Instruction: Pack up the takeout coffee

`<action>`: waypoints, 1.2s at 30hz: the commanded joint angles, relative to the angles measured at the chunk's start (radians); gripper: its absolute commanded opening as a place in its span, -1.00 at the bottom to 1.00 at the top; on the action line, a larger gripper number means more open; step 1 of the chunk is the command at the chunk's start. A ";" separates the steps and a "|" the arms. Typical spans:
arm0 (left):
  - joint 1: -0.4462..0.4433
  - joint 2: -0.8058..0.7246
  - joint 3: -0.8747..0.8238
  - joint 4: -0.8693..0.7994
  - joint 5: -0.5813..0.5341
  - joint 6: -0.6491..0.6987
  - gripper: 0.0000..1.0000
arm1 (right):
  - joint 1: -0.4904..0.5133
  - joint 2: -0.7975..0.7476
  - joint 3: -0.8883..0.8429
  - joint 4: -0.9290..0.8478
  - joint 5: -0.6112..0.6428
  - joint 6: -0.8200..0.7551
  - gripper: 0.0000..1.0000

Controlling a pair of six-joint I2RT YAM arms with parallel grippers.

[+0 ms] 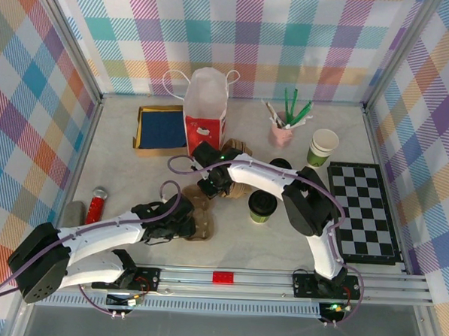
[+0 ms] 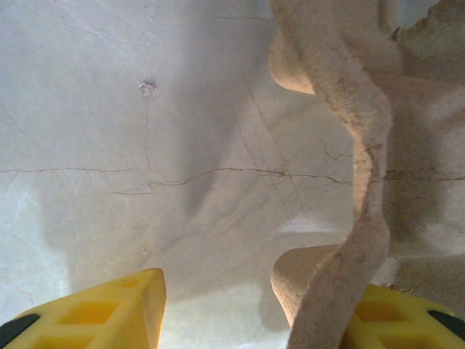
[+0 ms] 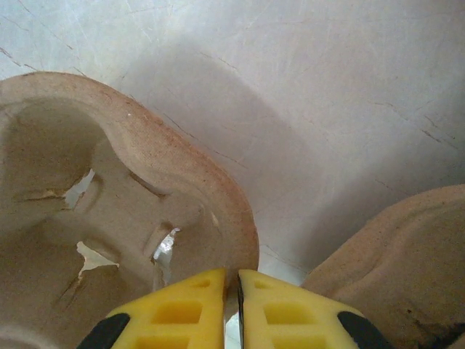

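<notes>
While the left gripper (image 2: pixel 254 309) has its yellow fingers apart, straddling the wavy rim of a pulp carrier (image 2: pixel 341 109) that lies against the finger at picture right with bare table (image 2: pixel 145 182) by the other, nothing is clamped there. Right gripper (image 3: pixel 238 283): fingers closed almost flush, thin rim of the same carrier (image 3: pixel 109 189) running into the slit between them, looks pinched on it. In the top view that arm reaches across to the left, to the carrier's far end, the left arm at its near left side; another carrier lies just in front of the red bag (image 1: pixel 206 110). Takeout coffee (image 1: pixel 262 207) stands upright on the table near the carriers, to their right, lid on, touched by neither gripper, not in a carrier, not in the bag. Lidless cup stack (image 1: pixel 323 147) is farther right, well apart. Handling, my judgement: the cup is light, its paper wall soft and will dent under a hard squeeze, the lid glossy and likely to slip or pop, so no lifting by it; can't tell if it's full, treat as spillable. Take it around the olive body below the lid, close gently, keep upright
</notes>
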 commanded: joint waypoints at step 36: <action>-0.011 -0.041 0.083 -0.169 -0.117 0.008 0.42 | -0.007 -0.096 0.129 -0.121 0.052 0.020 0.10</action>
